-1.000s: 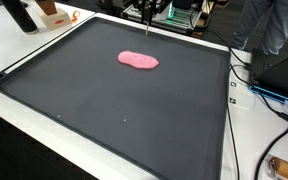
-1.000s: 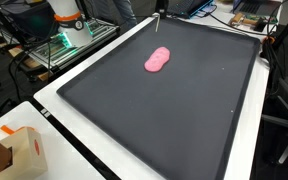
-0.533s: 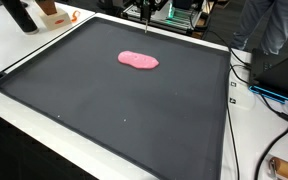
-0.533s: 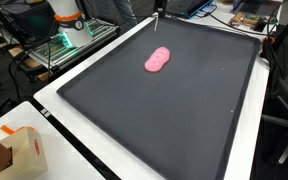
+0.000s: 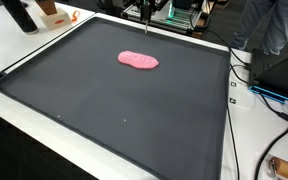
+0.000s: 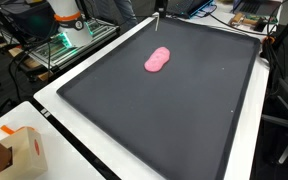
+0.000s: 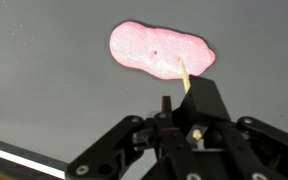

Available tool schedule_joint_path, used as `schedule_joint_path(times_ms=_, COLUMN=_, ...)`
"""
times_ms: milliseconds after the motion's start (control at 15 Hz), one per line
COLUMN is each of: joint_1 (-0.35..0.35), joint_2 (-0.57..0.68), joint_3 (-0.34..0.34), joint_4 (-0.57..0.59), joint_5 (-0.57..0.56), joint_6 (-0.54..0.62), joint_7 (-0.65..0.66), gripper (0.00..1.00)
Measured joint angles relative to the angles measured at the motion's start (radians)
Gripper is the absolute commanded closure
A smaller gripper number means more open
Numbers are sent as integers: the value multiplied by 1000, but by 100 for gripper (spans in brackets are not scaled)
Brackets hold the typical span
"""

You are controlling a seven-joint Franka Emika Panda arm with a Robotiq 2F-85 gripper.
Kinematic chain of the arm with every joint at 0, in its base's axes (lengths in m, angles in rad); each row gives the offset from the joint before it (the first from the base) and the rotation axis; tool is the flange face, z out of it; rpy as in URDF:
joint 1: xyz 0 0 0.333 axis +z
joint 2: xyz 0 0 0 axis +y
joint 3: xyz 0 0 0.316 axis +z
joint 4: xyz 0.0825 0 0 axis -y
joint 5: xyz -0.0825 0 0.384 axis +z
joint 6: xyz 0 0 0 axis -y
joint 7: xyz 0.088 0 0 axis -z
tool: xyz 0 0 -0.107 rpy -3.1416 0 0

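A flat pink blob of putty (image 5: 138, 60) (image 6: 158, 60) lies on a large black mat (image 5: 104, 120) (image 6: 184, 115), towards its far end. My gripper (image 5: 147, 17) (image 6: 159, 13) hangs above the mat's far edge, a little beyond the blob. In the wrist view the gripper (image 7: 189, 97) enters from the bottom, its jaws partly open on a black block that holds a thin pale stick (image 7: 183, 73). The stick's tip overlaps the near edge of the pink blob (image 7: 152, 48) in that view. I cannot tell whether the tip touches it.
The mat lies on a white table (image 5: 44, 40) with a raised black rim. A cardboard box (image 6: 19, 150) stands at one corner. A white and orange robot base (image 6: 69, 18) stands beside the table, and cables (image 5: 269, 95) and equipment (image 5: 184, 15) lie beyond the edges.
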State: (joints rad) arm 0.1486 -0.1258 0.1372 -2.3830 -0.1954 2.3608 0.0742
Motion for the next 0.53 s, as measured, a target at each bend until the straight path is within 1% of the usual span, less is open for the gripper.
schedule_joint_path(times_ms=533, joint_1=-7, joint_2=62, joint_3=-7, joint_4=-45, joint_5=0, joint_6=227, joint_7=-65, gripper=94)
